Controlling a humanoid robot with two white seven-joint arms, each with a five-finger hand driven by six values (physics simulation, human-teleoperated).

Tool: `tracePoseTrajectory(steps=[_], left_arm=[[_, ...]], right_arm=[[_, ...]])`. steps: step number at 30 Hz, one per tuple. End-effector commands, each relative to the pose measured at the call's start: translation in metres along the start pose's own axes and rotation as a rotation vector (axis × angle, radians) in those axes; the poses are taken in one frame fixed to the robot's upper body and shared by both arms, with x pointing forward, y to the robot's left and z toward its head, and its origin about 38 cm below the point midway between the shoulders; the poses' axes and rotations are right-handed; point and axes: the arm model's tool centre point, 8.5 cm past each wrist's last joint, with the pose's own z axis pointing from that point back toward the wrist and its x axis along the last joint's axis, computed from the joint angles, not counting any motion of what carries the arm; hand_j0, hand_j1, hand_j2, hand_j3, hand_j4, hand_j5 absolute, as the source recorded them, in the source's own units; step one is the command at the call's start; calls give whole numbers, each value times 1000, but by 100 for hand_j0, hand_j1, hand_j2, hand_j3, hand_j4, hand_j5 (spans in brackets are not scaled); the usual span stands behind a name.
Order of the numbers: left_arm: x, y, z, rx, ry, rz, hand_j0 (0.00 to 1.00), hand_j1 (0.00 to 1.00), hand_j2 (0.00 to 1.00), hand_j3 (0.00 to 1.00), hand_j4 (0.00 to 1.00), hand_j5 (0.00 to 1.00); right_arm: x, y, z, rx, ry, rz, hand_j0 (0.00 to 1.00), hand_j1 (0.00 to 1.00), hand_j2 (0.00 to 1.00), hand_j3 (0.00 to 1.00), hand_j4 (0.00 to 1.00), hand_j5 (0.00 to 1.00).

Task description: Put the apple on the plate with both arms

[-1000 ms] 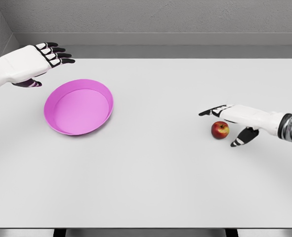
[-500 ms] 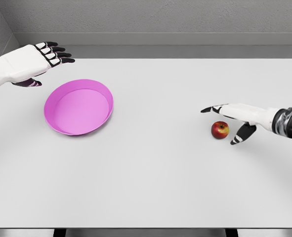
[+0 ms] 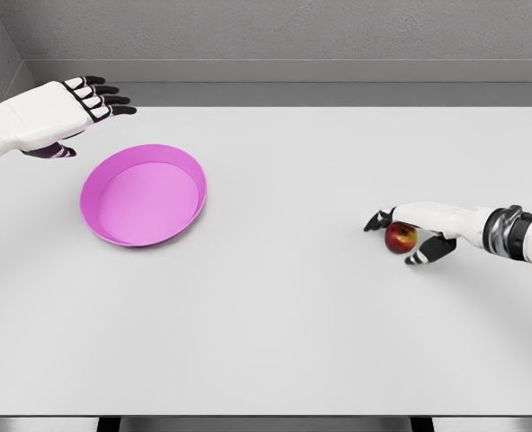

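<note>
A red apple [image 3: 401, 238] rests on the white table [image 3: 284, 306] at the right. My right hand [image 3: 393, 240] lies low over it, fingers arched across its top and pointing left, thumb just in front of it; the fingers are not wrapped tight. The pink plate [image 3: 143, 195] sits at the left, with nothing on it. My left hand [image 3: 90, 112] hovers open above the table's far left corner, behind and to the left of the plate, fingers pointing right.
A grey wall runs behind the table's far edge. The table's front edge crosses the bottom of the view.
My right hand has dropped down onto the apple and its fingers have curved over it. The apple, the plate and my left hand have not moved.
</note>
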Motion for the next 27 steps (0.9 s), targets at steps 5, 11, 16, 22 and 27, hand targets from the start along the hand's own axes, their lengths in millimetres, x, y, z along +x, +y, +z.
tracePoseTrajectory(steps=[5, 11, 16, 22, 27], left_arm=[[0, 0, 1, 4, 1, 5, 100, 100, 100, 100, 100, 100], [0, 0, 1, 4, 1, 5, 100, 100, 100, 100, 100, 100], [0, 0, 1, 4, 1, 5, 100, 100, 100, 100, 100, 100], [-1, 1, 0, 5, 1, 4, 100, 100, 100, 100, 100, 100], [-1, 1, 1, 4, 3, 5, 100, 100, 100, 100, 100, 100]], right_arm=[[0, 0, 0, 1, -2, 0, 52, 52, 52, 52, 52, 52], [1, 0, 0, 1, -3, 1, 50, 50, 50, 50, 50, 50], [2, 0, 0, -1, -7, 4, 48, 48, 48, 48, 48, 48], [6, -11, 2, -22, -16, 20, 46, 46, 46, 46, 46, 46], [23, -20, 2, -43, -57, 51, 45, 45, 45, 45, 45, 45]])
